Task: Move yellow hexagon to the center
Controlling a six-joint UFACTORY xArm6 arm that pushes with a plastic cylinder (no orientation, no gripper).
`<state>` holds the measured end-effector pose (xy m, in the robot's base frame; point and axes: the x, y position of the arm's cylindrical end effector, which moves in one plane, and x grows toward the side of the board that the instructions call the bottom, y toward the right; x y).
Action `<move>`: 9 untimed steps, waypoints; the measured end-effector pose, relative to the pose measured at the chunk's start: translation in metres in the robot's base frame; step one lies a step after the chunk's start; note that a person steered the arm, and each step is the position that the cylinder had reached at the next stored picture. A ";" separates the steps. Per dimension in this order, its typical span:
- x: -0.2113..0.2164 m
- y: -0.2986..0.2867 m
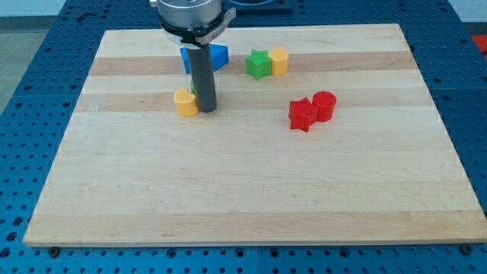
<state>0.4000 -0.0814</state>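
Observation:
The yellow hexagon (278, 61) sits near the view's top, right of centre, touching a green star (259, 64) on its left. My tip (207, 109) rests on the board well to the left of and below the hexagon, not touching it. The tip sits right against the right side of another yellow block (185, 101), whose shape I cannot make out clearly. A sliver of green (191, 89) shows just behind the rod.
Two blue blocks (205, 57) sit close together behind the rod near the view's top. A red star (303, 115) and a red cylinder (324, 105) touch each other right of centre. The wooden board (243, 190) lies on a blue pegboard table.

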 end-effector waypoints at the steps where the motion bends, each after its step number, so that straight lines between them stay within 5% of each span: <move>1: -0.008 -0.004; 4: -0.022 -0.009; 6: -0.015 0.069; 9: -0.100 0.212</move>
<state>0.2995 0.1308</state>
